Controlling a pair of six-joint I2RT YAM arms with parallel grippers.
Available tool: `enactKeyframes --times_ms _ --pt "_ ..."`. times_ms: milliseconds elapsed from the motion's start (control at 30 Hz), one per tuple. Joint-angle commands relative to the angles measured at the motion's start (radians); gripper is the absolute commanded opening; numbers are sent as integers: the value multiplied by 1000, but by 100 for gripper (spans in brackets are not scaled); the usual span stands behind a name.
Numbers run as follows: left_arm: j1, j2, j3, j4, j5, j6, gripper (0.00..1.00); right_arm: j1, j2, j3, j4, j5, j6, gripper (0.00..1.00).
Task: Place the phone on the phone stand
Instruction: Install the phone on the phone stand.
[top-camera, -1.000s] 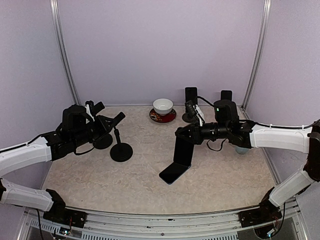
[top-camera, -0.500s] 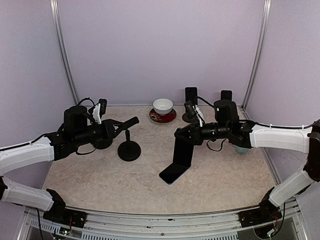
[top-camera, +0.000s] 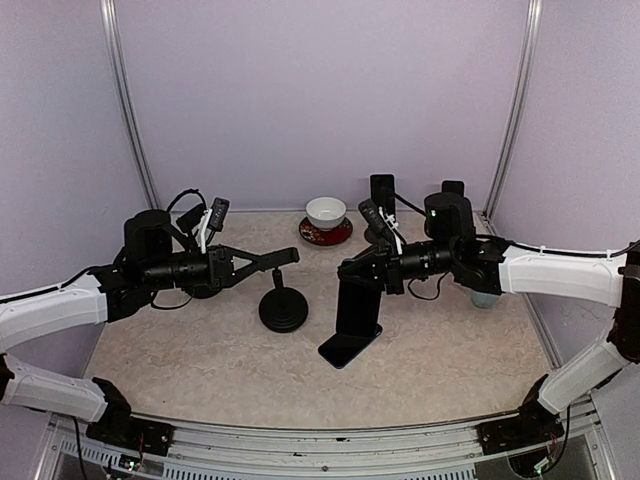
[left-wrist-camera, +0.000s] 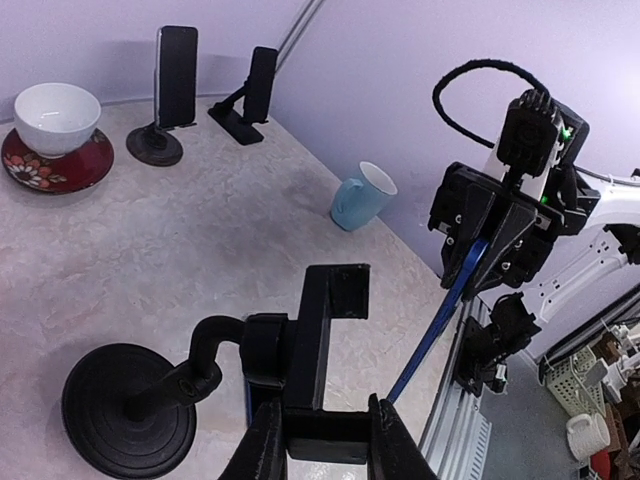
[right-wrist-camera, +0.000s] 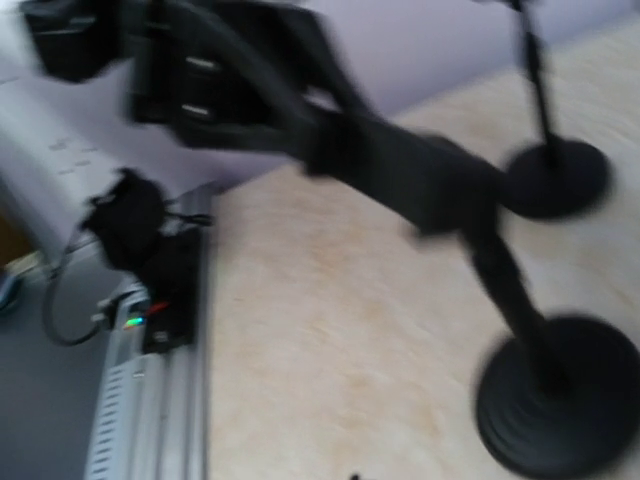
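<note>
1. My left arm (top-camera: 60, 310) reaches in from the left, forearm low and almost level over the table (top-camera: 200, 370), wrist aimed at the middle.
2. The left gripper (top-camera: 262, 262) is clamped on the cradle of the phone stand (top-camera: 283, 312), a finger on either side. The stand's round base hangs above the table, below and just ahead of the fingers.
3. My right arm (top-camera: 560, 272) comes in from the right, wrist level, facing the left one.
4. The right gripper (top-camera: 350, 272) is pinched tight on the top edge of the phone (top-camera: 358, 308). The phone hangs tilted, just right of the stand, off the cradle.
5. The phone's lower end does not touch the table.
</note>
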Motion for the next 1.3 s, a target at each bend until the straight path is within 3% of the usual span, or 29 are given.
enactKeyframes --times_ms 0,633,833,1267 --pt "-1 -28 18 116 107 52 0 45 -18 89 35 -138 -79 0" --pt "-79 -32 45 100 207 88 0 158 208 418 100 -517 -102 0" --pt "-100 -37 46 112 222 117 0 186 298 524 111 -578 -90 0" --pt "-124 -39 56 125 245 120 0 197 393 591 234 -640 22 0"
